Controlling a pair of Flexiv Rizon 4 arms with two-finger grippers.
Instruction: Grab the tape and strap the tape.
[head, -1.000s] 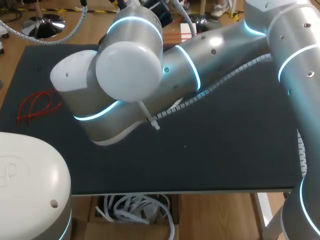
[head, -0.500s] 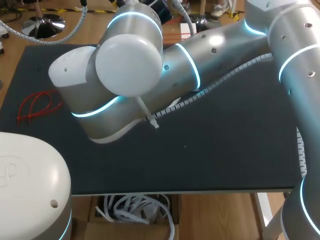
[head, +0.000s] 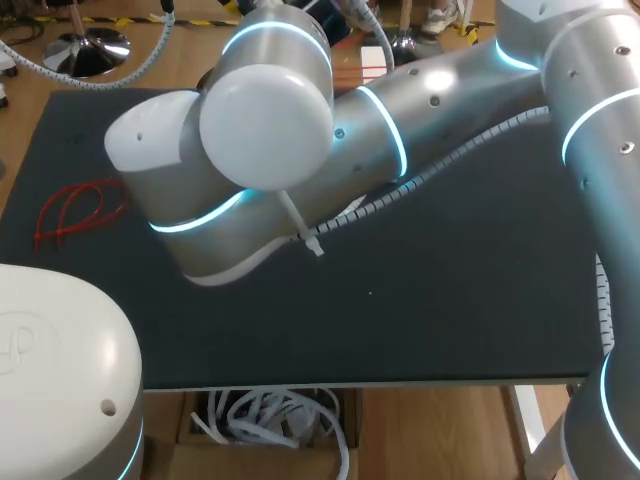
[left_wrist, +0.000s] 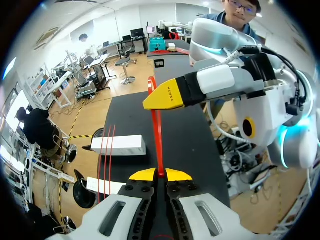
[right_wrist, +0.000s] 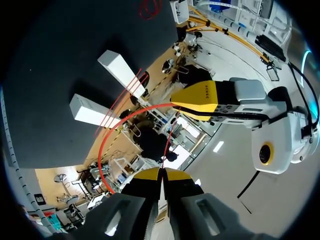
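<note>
Red tape (left_wrist: 159, 142) seemingly pinched in left pincer (left_wrist: 160, 174)

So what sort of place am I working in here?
Probably a robotics lab test bench: a dark table, my left gripper and right gripper both holding one red tape, spare red tapes lying on it.

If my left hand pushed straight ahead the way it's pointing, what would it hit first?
Probably the table top, which sits straight ahead below the red tape that the left hand grips, though depth is hard to judge.

free: mat (head: 450, 300) front-right | blocked: left half, under right arm (head: 380, 130)
</note>
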